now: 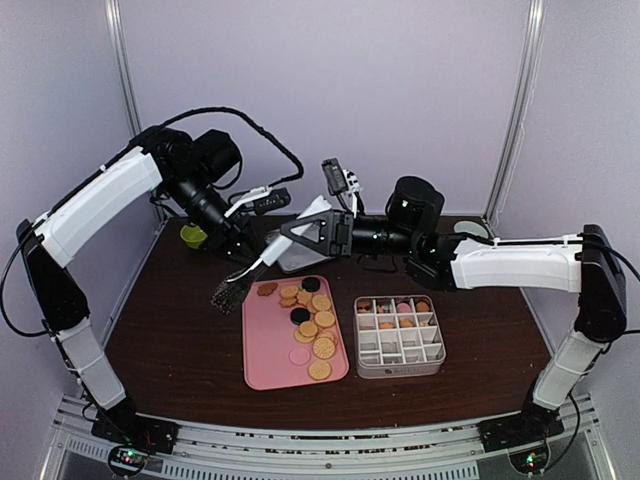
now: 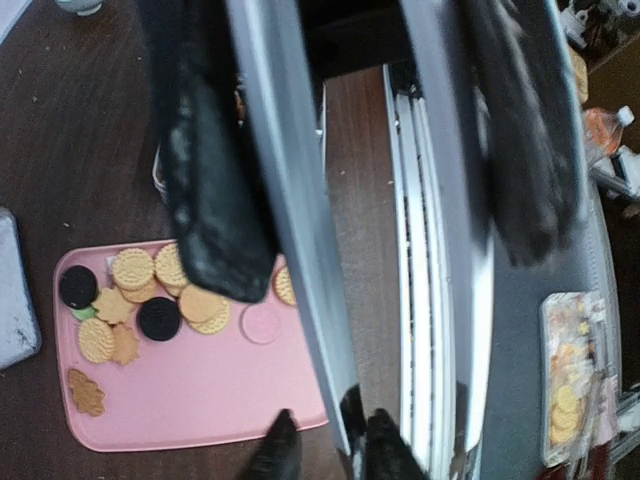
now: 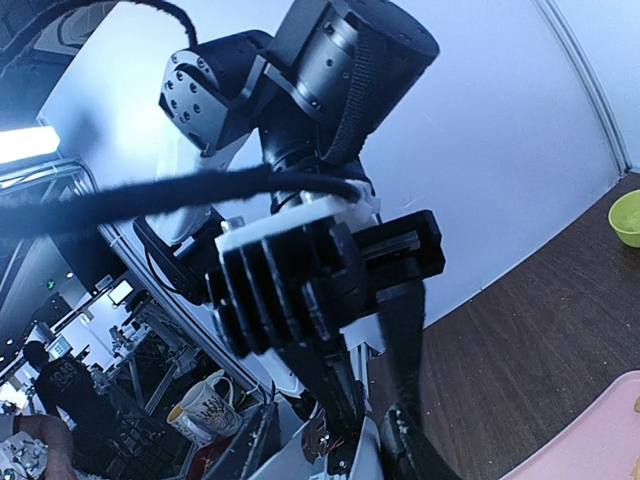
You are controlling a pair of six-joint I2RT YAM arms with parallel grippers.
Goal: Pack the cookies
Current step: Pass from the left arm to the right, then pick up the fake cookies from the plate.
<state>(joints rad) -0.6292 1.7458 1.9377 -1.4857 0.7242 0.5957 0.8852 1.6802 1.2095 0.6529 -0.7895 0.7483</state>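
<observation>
Pale lilac walls enclose a dark brown table (image 1: 180, 340). Progress: early. Most of the cookies (image 1: 312, 325) lie loose on a pink tray (image 1: 268, 360) at the middle of the table, bunched along its far and right sides; the near left part of the tray is bare. A grey divided box (image 1: 400, 370) stands just beside the tray's right edge. Only compartments in its two far rows hold cookies, and the near rows look unfilled. Judged remaining: the bulk of the transfer.

Left gripper (image 1: 238, 247) is clamped on metal tongs (image 1: 245, 278). Their dark tips hang just off the tray's far left corner, with no cookie seen between them. Right gripper (image 1: 280, 236) sits at the tongs' handle end — whether its jaws grip anything cannot be told, since its own camera shows mostly the other arm's wrist. The count in the box is too small to read. A green cup (image 1: 193, 235) near the far left edge is partly hidden by the arm
</observation>
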